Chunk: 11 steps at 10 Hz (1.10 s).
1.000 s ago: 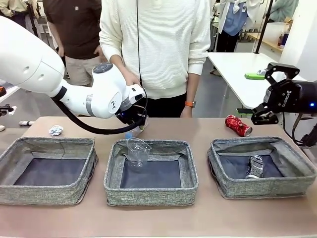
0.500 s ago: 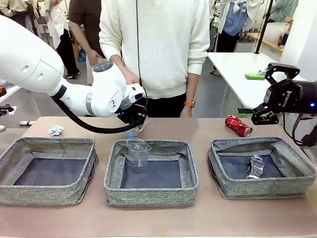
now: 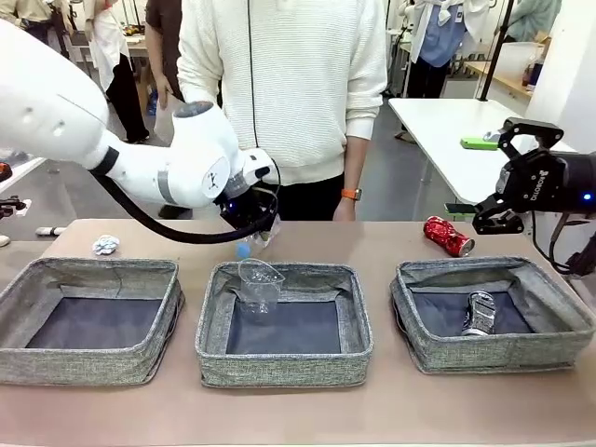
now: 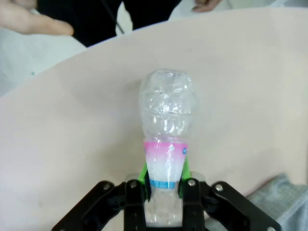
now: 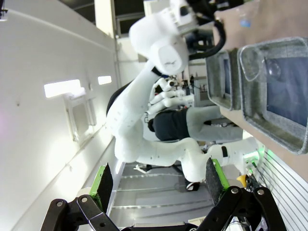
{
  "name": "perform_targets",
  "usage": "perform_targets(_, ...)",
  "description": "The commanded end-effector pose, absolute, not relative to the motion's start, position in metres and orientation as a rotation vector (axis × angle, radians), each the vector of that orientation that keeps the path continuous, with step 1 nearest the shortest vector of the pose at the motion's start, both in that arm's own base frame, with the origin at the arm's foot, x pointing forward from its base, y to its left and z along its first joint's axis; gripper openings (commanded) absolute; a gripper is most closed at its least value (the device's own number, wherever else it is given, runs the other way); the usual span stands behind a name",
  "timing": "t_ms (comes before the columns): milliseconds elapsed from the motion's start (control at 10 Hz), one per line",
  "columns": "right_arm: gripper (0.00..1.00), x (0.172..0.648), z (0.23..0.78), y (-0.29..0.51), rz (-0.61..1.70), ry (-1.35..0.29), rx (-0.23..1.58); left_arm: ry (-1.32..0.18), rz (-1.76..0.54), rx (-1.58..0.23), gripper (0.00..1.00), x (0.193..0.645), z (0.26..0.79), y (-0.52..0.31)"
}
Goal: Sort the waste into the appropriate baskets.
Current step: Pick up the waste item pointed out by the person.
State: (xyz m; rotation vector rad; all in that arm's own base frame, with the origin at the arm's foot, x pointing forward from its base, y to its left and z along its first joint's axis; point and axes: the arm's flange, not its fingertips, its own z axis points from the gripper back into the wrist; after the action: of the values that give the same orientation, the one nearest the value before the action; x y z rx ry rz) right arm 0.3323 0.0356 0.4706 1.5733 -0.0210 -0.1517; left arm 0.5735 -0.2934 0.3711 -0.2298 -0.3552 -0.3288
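Observation:
My left gripper [image 3: 250,226] is shut on the clear plastic bottle [image 3: 245,248], whose blue cap points down just behind the middle basket [image 3: 279,368]. From the left wrist, the green pads [image 4: 144,174] pinch the bottle [image 4: 166,115] below its pink label, over the tan table. A clear plastic cup [image 3: 259,282] leans in the middle basket. The crushed silver can [image 3: 479,313] lies in the right basket [image 3: 494,352]. The red can [image 3: 448,236] rests on the table behind that basket. The paper ball [image 3: 105,245] sits behind the left basket [image 3: 84,365]. My right gripper [image 3: 486,177] hangs open at the far right, holding nothing.
A person in a white sweater [image 3: 279,84] stands at the far edge, one hand [image 4: 33,21] near the table. The right wrist view looks sideways past its open gripper [image 5: 159,180] at the left arm and baskets. A white side table [image 3: 456,140] stands back right.
The left gripper's fingers closed further onto the bottle, then held. The left arm shifted slightly left and up. The right arm stayed still.

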Motion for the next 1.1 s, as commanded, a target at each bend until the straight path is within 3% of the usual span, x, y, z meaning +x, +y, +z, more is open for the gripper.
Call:
perform_targets(0,1.0,0.333,0.471,0.036,-0.137,-0.037,1.592,-0.38,-0.202,-0.296,0.0,0.528,0.44,-0.285)
perform_targets(100,1.0,0.333,0.471,0.036,-0.137,-0.037,1.592,-0.417,-0.096,-0.341,0.0,0.513,0.468,-0.296)
perform_targets(300,1.0,0.333,0.471,0.036,-0.137,-0.037,1.592,-0.25,-0.021,-0.548,0.0,0.473,0.515,-0.322)
perform_targets(400,1.0,0.333,0.471,0.036,-0.137,-0.037,1.592,-0.246,0.176,-0.646,0.0,0.45,0.543,-0.327)
perform_targets(600,1.0,0.333,0.471,0.036,-0.137,-0.037,1.592,-0.364,0.245,-0.818,0.0,0.431,0.565,-0.309)
perform_targets(700,1.0,0.333,0.471,0.036,-0.137,-0.037,1.592,-0.231,0.116,-0.65,0.0,0.446,0.56,-0.343)
perform_targets(900,1.0,0.333,0.471,0.036,-0.137,-0.037,1.592,-0.231,0.116,-0.65,0.0,0.446,0.56,-0.343)
perform_targets(1000,1.0,0.333,0.471,0.036,-0.137,-0.037,1.592,-0.243,0.176,-0.722,0.23,0.436,0.573,-0.338)
